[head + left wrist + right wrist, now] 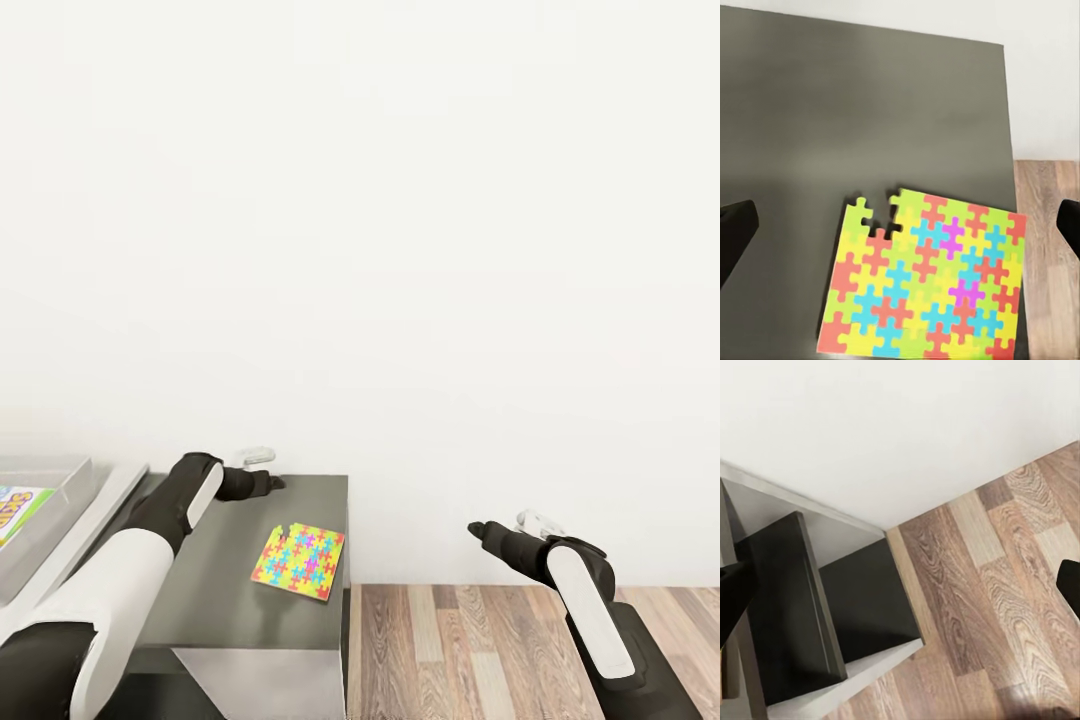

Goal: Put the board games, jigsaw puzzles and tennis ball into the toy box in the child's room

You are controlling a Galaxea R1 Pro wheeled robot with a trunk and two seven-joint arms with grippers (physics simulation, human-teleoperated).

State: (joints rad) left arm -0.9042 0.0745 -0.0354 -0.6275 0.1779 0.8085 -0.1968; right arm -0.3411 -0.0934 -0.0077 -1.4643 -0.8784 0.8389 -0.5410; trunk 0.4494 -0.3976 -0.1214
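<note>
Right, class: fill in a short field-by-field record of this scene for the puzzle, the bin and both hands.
jigsaw puzzle: flat on the dark grey side section, near its floor-side edge, one piece missing
toy box: at far left, a printed game box inside
left hand: above the dark section, open, empty
right hand: over the wood floor, open, empty

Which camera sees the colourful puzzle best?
The left wrist view: the jigsaw puzzle looks big there, with its notch plain. The head view shows it small, lying on the dark grey side section. The right wrist view faces floor.

Matt dark table (230, 560); wood-grain plank floor (470, 650); smooth white wall (400, 250).
</note>
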